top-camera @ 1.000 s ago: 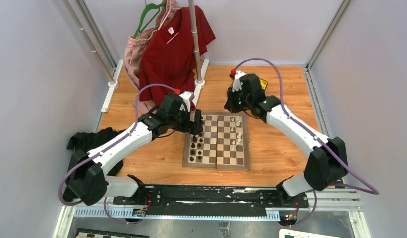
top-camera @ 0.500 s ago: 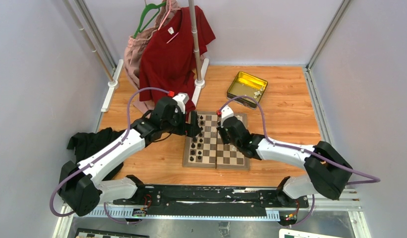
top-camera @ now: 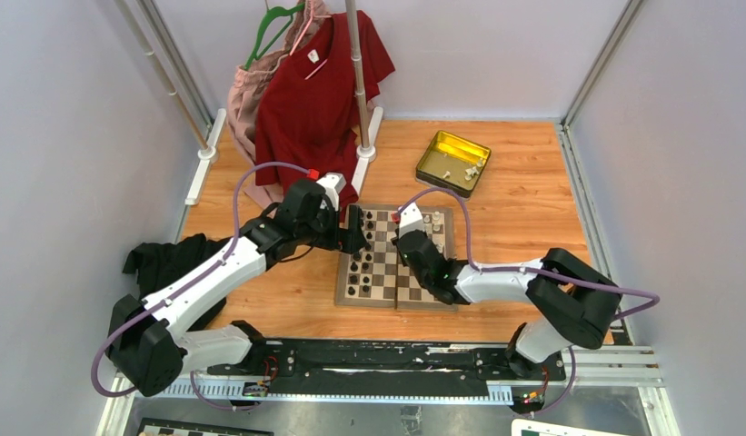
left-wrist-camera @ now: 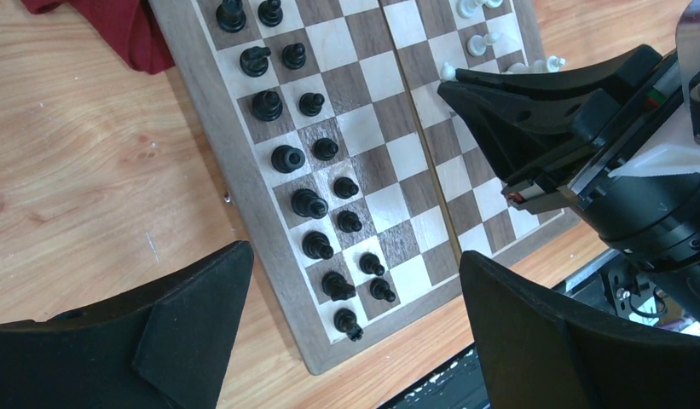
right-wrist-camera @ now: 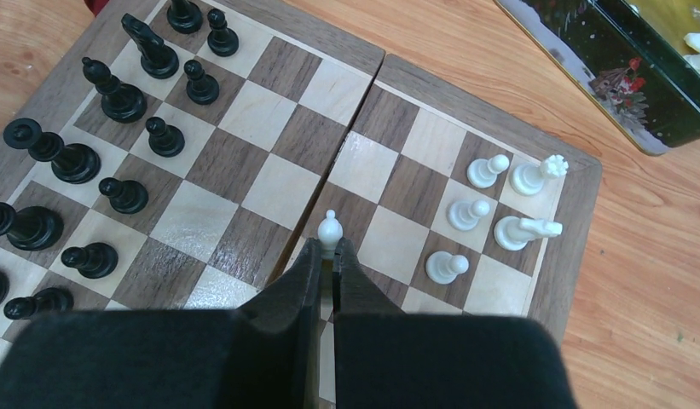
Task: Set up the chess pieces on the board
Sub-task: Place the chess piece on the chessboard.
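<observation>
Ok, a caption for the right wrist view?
Right gripper holds a small white bishop over the checkered brown wooden chessboard.

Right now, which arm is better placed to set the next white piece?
Right: the right gripper is shut on a white bishop over the board; the left gripper hangs open, empty, near the black pieces.
</observation>
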You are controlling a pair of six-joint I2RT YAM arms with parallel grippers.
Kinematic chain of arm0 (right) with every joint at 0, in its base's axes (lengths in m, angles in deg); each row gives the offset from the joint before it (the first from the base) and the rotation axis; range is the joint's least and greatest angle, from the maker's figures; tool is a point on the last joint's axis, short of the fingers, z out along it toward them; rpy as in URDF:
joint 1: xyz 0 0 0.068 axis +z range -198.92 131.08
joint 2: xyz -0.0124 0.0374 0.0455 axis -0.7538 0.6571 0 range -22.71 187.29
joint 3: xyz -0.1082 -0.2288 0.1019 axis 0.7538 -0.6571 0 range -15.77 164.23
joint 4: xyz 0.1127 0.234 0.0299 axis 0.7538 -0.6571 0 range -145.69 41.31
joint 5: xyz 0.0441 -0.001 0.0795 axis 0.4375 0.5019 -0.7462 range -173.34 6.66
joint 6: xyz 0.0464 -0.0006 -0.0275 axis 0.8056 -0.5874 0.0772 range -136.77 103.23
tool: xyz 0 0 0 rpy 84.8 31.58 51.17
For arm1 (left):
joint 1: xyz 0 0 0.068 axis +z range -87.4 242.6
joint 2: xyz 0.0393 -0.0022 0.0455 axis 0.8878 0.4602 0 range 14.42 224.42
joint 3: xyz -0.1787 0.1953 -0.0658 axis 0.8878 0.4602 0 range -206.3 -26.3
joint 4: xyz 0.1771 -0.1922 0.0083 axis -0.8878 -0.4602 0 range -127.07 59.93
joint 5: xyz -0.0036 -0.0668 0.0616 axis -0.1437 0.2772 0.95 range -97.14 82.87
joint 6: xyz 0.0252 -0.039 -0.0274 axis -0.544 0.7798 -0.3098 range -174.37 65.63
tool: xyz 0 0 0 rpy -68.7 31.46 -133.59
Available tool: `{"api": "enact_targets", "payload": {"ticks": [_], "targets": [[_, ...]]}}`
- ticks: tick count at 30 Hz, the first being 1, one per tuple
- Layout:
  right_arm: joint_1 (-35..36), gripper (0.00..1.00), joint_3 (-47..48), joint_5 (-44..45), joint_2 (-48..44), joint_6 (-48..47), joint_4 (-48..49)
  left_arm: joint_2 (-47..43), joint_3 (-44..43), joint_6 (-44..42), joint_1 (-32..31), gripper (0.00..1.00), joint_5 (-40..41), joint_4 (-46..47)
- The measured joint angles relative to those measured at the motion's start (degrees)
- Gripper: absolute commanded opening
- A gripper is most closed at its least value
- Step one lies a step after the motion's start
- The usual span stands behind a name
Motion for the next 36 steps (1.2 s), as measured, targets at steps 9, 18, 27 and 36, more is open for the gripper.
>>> {"api": "enact_targets", "payload": {"ticks": [9,18,27,36], "targets": [[3.7,0.01,-3.0,6.8,2.5,1.9,6.0,0.0,1.9,0.6,0.0,0.97,0.0,0.2],[6.0,0.08,-5.4,11.8,5.5,3.5,14.3,-0.4,5.6,0.9,0.0,0.97,0.7,1.9],[9.3,0.31,-6.9,16.6,6.6,4.8,17.1,-1.4,7.8,1.1,-0.4,0.96,1.1,3.4],[10.1,0.37,-8.1,17.7,1.3,4.9,11.7,-1.4,7.8,1.5,-1.5,0.96,1.3,3.9]]}}
